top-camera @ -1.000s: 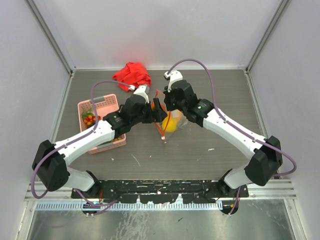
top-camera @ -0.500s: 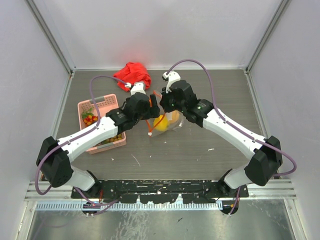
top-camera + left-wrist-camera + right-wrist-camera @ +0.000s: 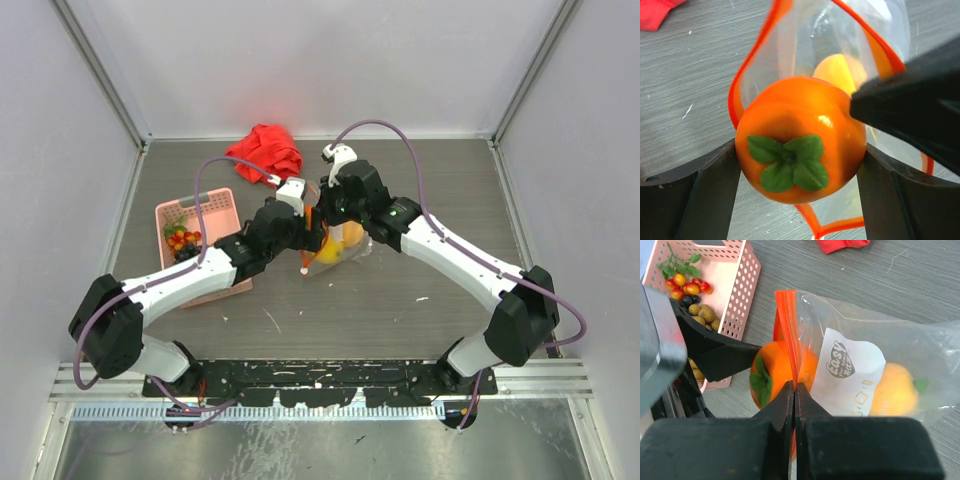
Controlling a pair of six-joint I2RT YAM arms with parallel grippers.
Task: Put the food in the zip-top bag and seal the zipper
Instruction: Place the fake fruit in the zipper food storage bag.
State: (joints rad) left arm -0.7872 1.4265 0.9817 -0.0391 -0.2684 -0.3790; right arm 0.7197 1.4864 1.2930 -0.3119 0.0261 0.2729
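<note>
grey tabletop point(image 3: 420, 320). left claw point(image 3: 798, 172) grips persimmon point(image 3: 800, 125) at bag point(image 3: 855, 327) mouth; right claw point(image 3: 794, 400) pinches zipper point(image 3: 785, 315) rim. push deep before releasing.

On the left wrist feed, the persimmon point(image 3: 800, 137) in the left pincer point(image 3: 799, 150) hides most of the yellow fruit point(image 3: 837, 72). A blurred dark finger point(image 3: 912, 102) of the right pincer point(image 3: 794, 390) covers the zip-top bag's point(image 3: 805, 35) right side. From above, both pincers mask the bag's mouth, mid-worktop point(image 3: 400, 310). On the right wrist feed, the pink basket point(image 3: 737, 290) and red cloth point(image 3: 840, 244) run off the top edge. I can't make out the slider on the zipper point(image 3: 786, 320).
</note>
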